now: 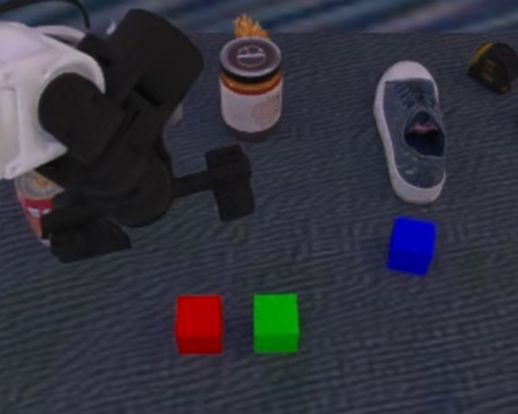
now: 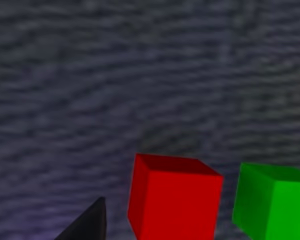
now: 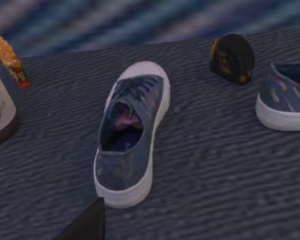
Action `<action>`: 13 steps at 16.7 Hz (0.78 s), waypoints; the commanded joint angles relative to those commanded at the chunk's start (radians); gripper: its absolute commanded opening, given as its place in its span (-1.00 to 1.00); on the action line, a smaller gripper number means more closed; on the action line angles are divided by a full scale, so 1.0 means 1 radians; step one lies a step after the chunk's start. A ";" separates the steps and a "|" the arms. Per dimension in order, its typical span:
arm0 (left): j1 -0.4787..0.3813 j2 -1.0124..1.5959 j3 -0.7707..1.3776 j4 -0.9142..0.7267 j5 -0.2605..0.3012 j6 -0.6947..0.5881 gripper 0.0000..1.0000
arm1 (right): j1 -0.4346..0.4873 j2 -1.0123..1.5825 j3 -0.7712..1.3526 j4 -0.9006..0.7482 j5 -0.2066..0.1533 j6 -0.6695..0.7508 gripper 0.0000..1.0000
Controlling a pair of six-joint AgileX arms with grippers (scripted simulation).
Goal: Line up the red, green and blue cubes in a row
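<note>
Two cubes sit side by side near the front of the table: our red cube point(image 1: 198, 324) with the green cube point(image 1: 276, 323) just right of it, a narrow gap between. Our blue cube point(image 1: 412, 246) lies apart, further right, just below a navy shoe point(image 1: 411, 129). Our left gripper point(image 1: 86, 228) hangs above the table's left; we cannot tell whether its claw is apart or together.

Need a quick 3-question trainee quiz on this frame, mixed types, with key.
1. True or false: the red cube and green cube sit side by side, apart.
2. Which cube is out of the row? A red, B green, C blue.
3. Fill in: the blue cube lies just in front of the ____.

Key: 1 true. 2 C. 3 shoe.
</note>
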 joint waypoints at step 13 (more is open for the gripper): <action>0.518 -1.233 -0.992 0.676 0.007 0.561 1.00 | 0.252 1.278 0.931 -0.698 0.004 0.386 1.00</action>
